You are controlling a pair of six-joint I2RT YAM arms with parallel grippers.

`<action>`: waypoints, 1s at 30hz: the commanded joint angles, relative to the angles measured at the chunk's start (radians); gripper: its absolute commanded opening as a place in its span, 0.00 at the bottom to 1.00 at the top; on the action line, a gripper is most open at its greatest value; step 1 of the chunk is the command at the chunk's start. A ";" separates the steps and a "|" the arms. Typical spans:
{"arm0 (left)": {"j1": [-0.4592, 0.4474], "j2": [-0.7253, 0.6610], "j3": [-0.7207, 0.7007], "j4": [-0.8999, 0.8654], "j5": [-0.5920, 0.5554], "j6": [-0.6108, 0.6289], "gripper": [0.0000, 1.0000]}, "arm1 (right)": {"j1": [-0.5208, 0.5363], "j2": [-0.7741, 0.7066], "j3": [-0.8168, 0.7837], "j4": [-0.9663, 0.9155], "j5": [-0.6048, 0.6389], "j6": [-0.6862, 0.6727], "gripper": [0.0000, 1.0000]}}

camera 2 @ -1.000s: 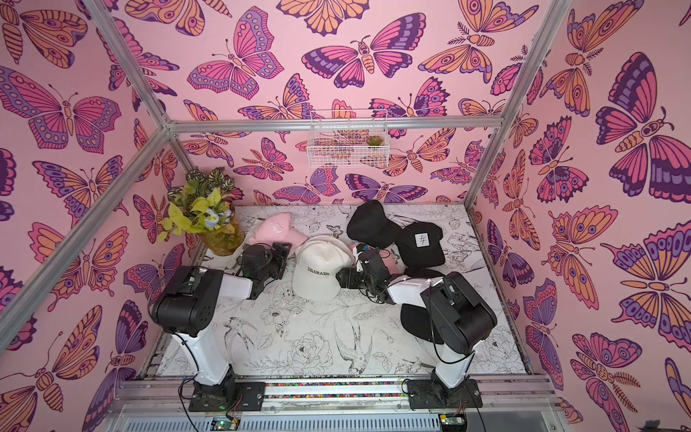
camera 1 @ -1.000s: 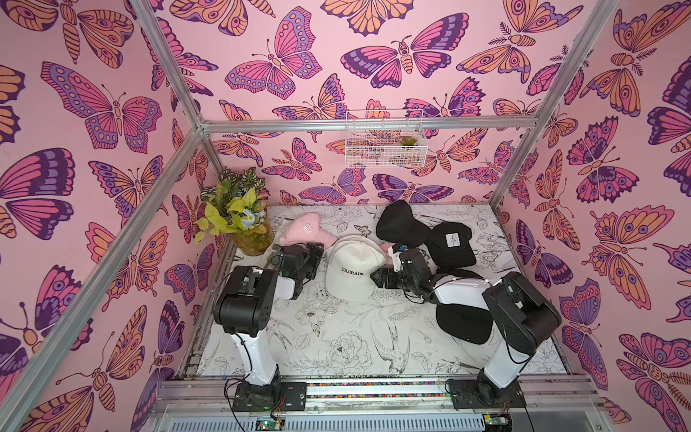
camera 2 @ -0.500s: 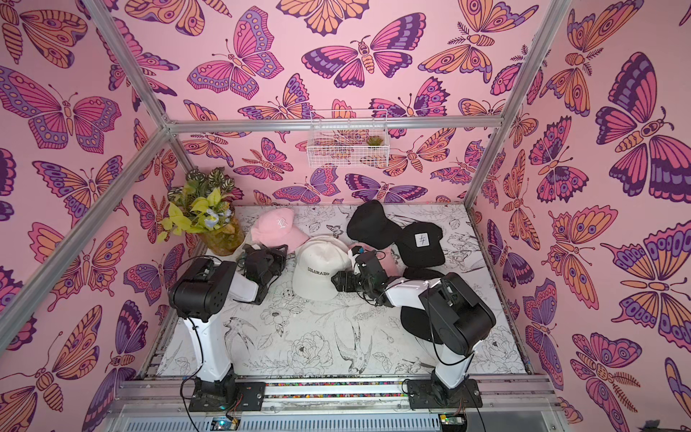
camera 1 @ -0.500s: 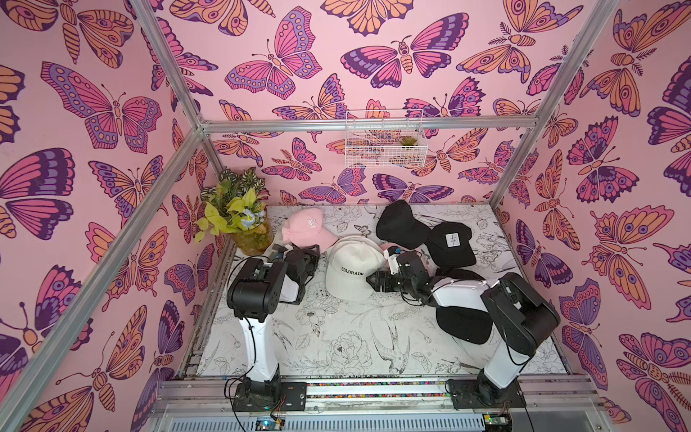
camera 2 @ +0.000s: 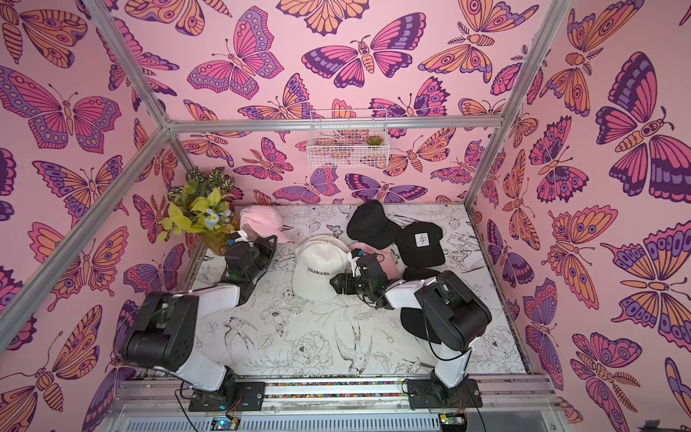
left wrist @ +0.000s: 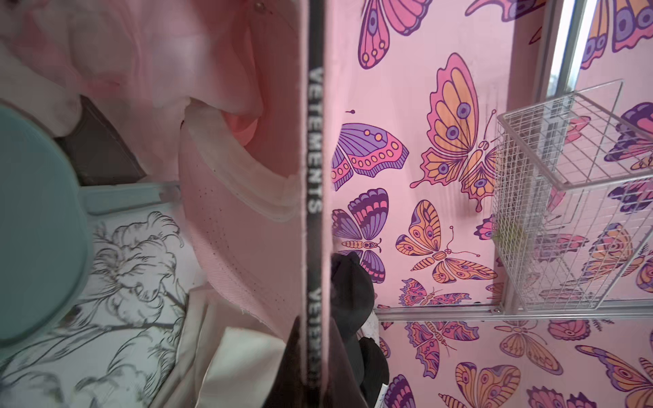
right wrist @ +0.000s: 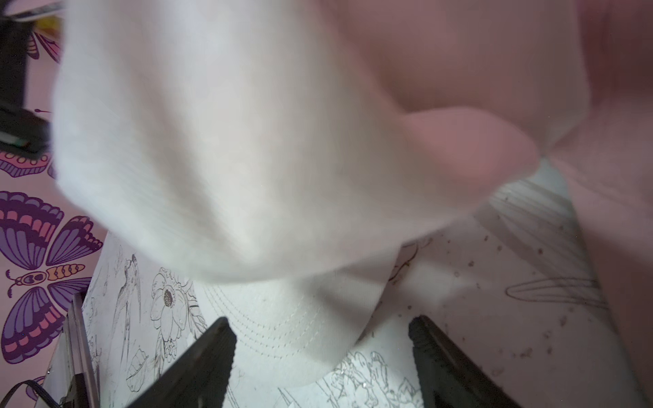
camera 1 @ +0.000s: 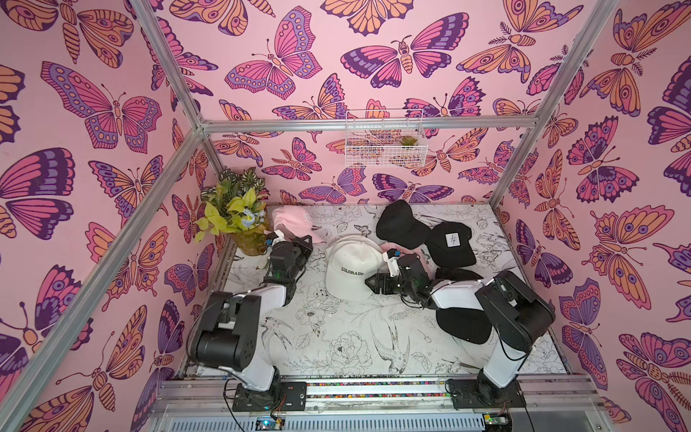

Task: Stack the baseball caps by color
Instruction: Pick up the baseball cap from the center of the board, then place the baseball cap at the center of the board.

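One cream-white COLORADO cap (camera 1: 347, 269) lay crown-up near the middle of the printed table (camera 1: 336, 336), its brim toward the robot's bases; the right gripper (right wrist: 319, 323) was at that brim from the cap's right side, jaws spread wide with a finger on either side of the brim's edge and nothing clamped, though whether the fingers touched the fabric could not be told; a half-hidden pink cap (camera 2: 368, 247) lay just behind that gripper's wrist, against the cream-white cap and partly covered by the arm.

At the back left, held up off the table, was the back pink cap (camera 1: 295, 222), with white embroidery on its crown; the left gripper (camera 1: 299, 241) was at its near edge with jaws closed on it, and the left wrist view showed pink fabric and a black band lettered VETEMENTS running straight down to the jaws.

At the back right a plain black cap (camera 1: 400, 224) overlapped a patched black cap (camera 1: 450, 245), which bore a white square patch; another black shape showed between that one and the right arm, too hidden to describe; a front black cap (camera 1: 463, 325) lay under the right arm's elbow, close to the others.

A potted plant (camera 1: 232, 213) stood in the back left corner, just beside the back pink cap; a white wire basket (camera 1: 385, 147) hung on the butterfly-papered back wall.
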 commanded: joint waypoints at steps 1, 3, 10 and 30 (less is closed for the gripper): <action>0.006 -0.207 -0.039 -0.364 -0.049 0.201 0.00 | 0.004 0.024 0.021 0.009 0.000 0.005 0.82; 0.010 -0.341 -0.077 -0.508 -0.072 0.235 0.00 | 0.006 0.043 0.036 0.009 -0.008 0.009 0.82; 0.061 -0.450 -0.249 -0.584 0.140 0.160 0.00 | 0.006 0.114 0.101 0.002 -0.014 0.031 0.82; 0.077 -0.722 -0.129 -1.263 -0.250 0.374 0.80 | 0.016 0.166 0.218 -0.122 0.167 0.057 0.81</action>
